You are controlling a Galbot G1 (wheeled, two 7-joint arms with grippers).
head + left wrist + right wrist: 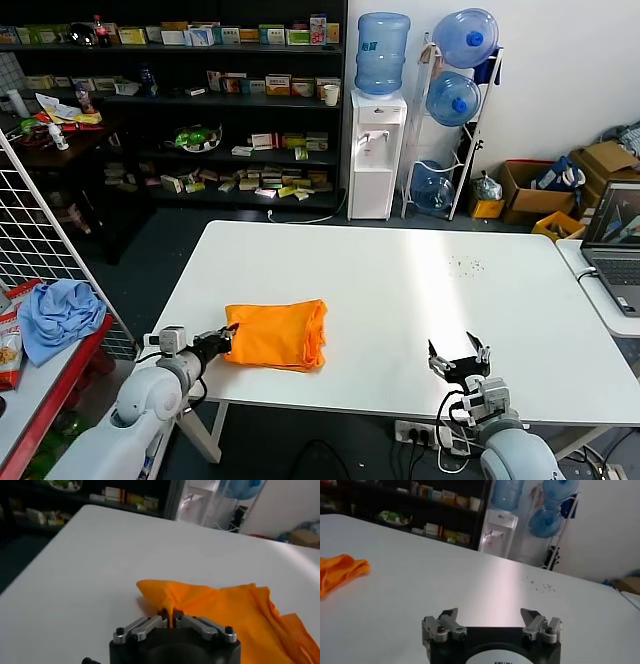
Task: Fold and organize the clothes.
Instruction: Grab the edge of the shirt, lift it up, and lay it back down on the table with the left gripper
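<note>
— White and broad, the table (pixel 400 300) fills the middle of the room, with dark shelves (pixel 200 100) and a water dispenser (pixel 377 150) behind it. Where is the left gripper (pixel 222 341)?

— At the near left edge of the table, its jaws pinched together on a corner of the orange T-shirt (pixel 275 335). The left wrist view shows it plainly: the fingers (pixel 145 627) meet around a raised peak of orange cloth (pixel 225 615), which lifts up from the tabletop into the grip.

— And the shirt beyond that?

— It lies folded into a rough rectangle on the table's near left part, spreading away from the gripper toward the middle, with layered edges on its far side.

— What about the right gripper (pixel 459 355)?

— It hovers over the near right part of the table, well apart from the shirt, fingers (pixel 447 622) spread wide and holding nothing.

— Anything else nearby?

— A light blue cloth (pixel 58 315) on a red side table at the left, and a laptop (pixel 615 240) at the right.
</note>
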